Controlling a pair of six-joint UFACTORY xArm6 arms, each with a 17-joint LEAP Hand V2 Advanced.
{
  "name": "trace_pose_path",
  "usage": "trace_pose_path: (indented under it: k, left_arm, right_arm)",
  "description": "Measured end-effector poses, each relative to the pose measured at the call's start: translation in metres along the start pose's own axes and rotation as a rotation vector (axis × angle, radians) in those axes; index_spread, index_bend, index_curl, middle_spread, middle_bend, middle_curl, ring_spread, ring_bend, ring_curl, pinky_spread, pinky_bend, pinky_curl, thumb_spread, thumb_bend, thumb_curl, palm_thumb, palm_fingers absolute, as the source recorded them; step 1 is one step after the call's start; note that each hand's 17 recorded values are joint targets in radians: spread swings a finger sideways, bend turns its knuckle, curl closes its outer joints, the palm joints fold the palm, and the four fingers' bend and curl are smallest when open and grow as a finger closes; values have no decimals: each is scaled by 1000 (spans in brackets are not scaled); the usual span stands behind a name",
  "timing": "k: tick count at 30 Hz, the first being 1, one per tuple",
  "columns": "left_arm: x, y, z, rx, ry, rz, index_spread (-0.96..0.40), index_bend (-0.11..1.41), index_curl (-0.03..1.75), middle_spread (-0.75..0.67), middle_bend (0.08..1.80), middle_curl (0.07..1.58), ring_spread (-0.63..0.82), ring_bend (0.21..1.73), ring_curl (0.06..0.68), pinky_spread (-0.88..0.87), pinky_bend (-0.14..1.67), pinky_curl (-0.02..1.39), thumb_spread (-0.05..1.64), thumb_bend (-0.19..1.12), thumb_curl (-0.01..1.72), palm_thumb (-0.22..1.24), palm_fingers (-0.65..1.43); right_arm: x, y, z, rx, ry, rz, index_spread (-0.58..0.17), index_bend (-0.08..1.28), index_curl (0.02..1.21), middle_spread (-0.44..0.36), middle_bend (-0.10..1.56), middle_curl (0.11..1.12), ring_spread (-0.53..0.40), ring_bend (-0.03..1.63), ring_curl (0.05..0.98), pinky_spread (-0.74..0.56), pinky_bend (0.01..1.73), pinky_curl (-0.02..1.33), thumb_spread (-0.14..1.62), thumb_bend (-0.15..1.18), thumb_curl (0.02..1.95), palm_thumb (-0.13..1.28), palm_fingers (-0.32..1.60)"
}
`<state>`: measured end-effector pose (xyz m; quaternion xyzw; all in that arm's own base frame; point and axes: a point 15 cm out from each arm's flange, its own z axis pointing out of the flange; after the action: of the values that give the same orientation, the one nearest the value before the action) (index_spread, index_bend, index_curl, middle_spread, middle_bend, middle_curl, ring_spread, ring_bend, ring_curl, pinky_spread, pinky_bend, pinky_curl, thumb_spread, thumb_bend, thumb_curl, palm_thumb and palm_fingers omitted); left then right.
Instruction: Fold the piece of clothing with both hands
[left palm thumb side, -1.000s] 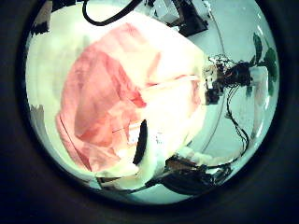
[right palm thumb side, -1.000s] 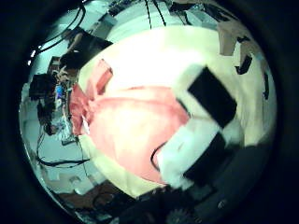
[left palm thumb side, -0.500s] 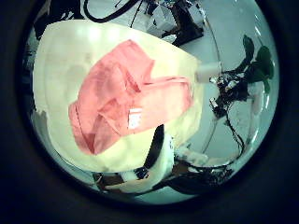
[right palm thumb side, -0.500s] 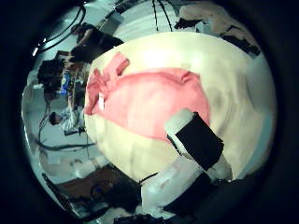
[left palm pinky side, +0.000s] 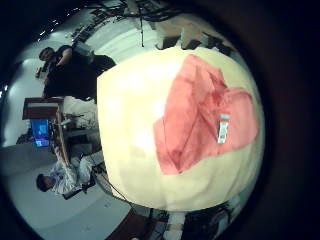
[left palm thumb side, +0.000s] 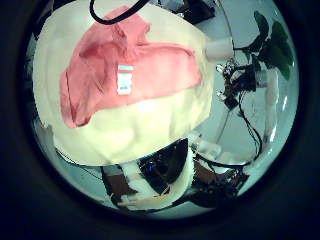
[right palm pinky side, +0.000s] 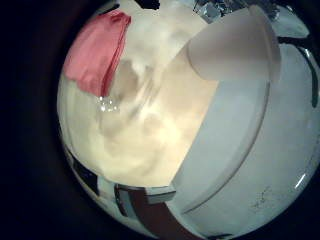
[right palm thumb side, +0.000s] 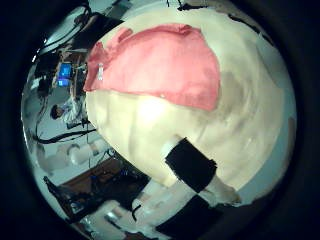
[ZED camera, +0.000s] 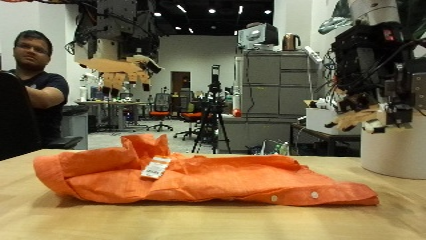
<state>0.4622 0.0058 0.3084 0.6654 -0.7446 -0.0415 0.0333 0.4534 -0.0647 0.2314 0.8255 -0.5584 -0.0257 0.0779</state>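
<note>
In the outside view a salmon-orange piece of clothing (ZED camera: 200, 175) lies crumpled and partly folded on the wooden table (ZED camera: 200, 220), a white tag (ZED camera: 156, 168) on top. My left hand (ZED camera: 127, 70) hangs high above its bunched end, fingers relaxed, holding nothing. My right hand (ZED camera: 362, 105) hangs high above the flat end, also open and holding nothing. The clothing lies on the table in the left little finger side palm view (left palm pinky side: 205, 115), the left thumb side palm view (left palm thumb side: 120, 70), the right little finger side palm view (right palm pinky side: 98, 50) and the right thumb side palm view (right palm thumb side: 160, 65).
A white cylinder (ZED camera: 394, 150) stands on the table near my right hand. The table's edge curves round the clothing in the left thumb side palm view (left palm thumb side: 130, 150). One of my right hand's fingers (right palm thumb side: 190, 165) shows in the right thumb side palm view.
The clothing has shifted in both thumb side palm views. The clothing stays on the table.
</note>
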Motion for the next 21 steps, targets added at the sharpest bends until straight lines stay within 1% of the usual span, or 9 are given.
trace_pose_path:
  k: [4,7,9,15,17,18,19,20,21]
  left_arm:
    - [14,19,12,-23,-1,25,130,154,296,437,177,251,583,409,235,532,286,330,1097,-21,256,48,-45]
    - [14,27,24,-53,-8,32,129,154,292,436,176,250,584,407,234,531,285,328,1090,-21,256,46,-44]
    - [13,29,27,-60,-13,33,129,155,289,435,176,249,582,406,234,530,284,327,1087,-21,257,46,-43]
    - [12,41,32,-79,-14,33,112,161,288,425,177,248,580,403,231,528,279,325,1083,-20,258,46,-35]
    - [11,43,32,-82,-18,36,103,159,288,422,178,249,579,405,232,526,276,324,1083,-20,258,46,-33]
    - [10,43,32,-84,-23,38,101,159,287,421,180,249,579,405,232,526,276,323,1083,-20,258,46,-32]
    - [9,44,33,-88,-25,37,99,160,288,420,181,251,579,403,232,525,274,323,1082,-20,258,46,-30]
    - [8,45,33,-90,-26,37,98,164,289,416,179,251,575,402,231,525,275,323,1082,-20,258,46,-27]
    - [8,45,33,-91,-25,38,97,162,290,415,183,253,574,400,231,524,274,323,1082,-20,258,46,-25]
  right_arm:
    - [-5,1,41,-83,-31,-19,-331,195,407,-53,359,387,18,451,270,234,281,433,1123,-29,225,428,160]
    - [-11,-2,65,-133,-43,-30,-320,184,394,-39,348,379,25,422,259,229,259,414,1077,-21,240,438,194]
    - [-15,-5,81,-164,-55,-33,-310,189,390,-35,349,377,23,409,252,225,236,399,1058,-18,251,456,227]
    - [-18,-20,104,-182,-42,-34,-297,202,383,-37,316,364,12,387,243,209,192,371,1018,-19,275,499,290]
    - [-16,-24,105,-173,-21,-38,-304,231,390,-62,304,359,-12,420,245,196,171,349,1011,-5,288,549,380]
    - [-15,-25,106,-171,-12,-43,-313,250,394,-77,310,360,-48,466,250,170,157,328,1007,-3,297,587,462]
    - [-15,-26,107,-173,-6,-47,-320,263,401,-85,327,367,-78,523,268,132,169,328,1009,9,305,619,563]
    - [-14,-25,108,-177,-3,-50,-338,267,399,-123,351,374,-138,597,274,40,224,323,1006,14,318,668,760]
    - [-14,-25,109,-176,-2,-50,-345,278,404,-135,362,378,-163,628,280,-12,265,329,1006,16,323,683,882]
